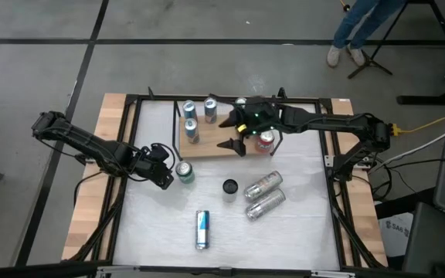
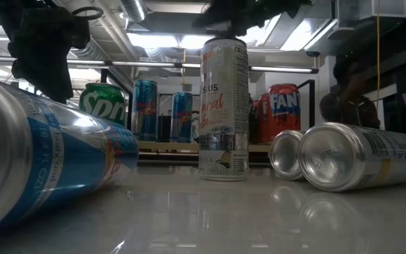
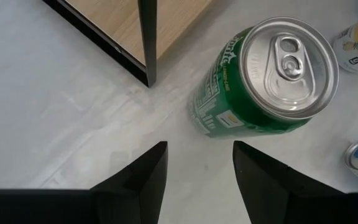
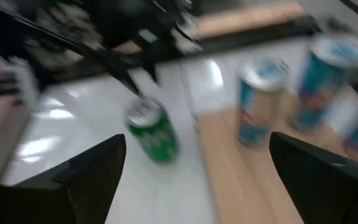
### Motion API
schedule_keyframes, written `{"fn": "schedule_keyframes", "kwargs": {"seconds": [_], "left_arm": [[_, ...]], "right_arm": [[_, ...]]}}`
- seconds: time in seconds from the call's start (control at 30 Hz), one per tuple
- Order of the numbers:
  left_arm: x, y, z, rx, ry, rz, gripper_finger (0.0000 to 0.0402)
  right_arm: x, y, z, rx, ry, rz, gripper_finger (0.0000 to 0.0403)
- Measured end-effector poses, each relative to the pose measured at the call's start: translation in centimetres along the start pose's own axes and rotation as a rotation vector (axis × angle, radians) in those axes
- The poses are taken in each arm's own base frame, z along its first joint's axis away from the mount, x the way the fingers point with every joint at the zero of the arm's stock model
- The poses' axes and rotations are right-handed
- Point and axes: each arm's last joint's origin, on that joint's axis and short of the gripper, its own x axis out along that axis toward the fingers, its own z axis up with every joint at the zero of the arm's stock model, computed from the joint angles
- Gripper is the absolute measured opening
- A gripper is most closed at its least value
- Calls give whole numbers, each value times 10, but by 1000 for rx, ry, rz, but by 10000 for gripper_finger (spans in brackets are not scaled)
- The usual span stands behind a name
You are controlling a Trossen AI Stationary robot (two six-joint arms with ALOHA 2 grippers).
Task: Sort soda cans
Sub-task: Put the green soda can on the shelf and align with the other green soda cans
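While a blue can [image 1: 202, 229] and two silver cans [image 1: 263, 194] lie unsorted at lower frame, the left gripper [image 1: 163, 175], jaws narrow and empty, sits beside the upright green can [image 1: 184, 172]; the right gripper [image 1: 241, 144], jaws wide, hovers over the board [image 1: 207, 146] where sorted cans stand.
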Motion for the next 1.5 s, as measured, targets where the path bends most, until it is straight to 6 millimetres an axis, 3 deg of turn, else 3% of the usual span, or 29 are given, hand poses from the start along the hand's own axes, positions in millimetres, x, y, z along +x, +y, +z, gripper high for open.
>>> {"fn": "schedule_keyframes", "kwargs": {"seconds": [0.2, 0.37, 0.63, 1.07, 1.5], "left_arm": [[0, 0, 0, 0, -1, 1, 174], [0, 0, 0, 0, -1, 1, 174], [0, 0, 0, 0, -3, 2, 174], [4, -3, 8, -38, -118, 19, 174], [32, -24, 12, -64, -131, 14, 174]], "right_arm": [[2, 15, 13, -79, -129, 141, 388], [6, 42, 18, -208, -211, 186, 388], [15, 65, 19, -279, -284, 130, 388], [93, 51, -7, -251, -144, 129, 388], [116, 44, -27, -234, -60, 95, 388]]}}
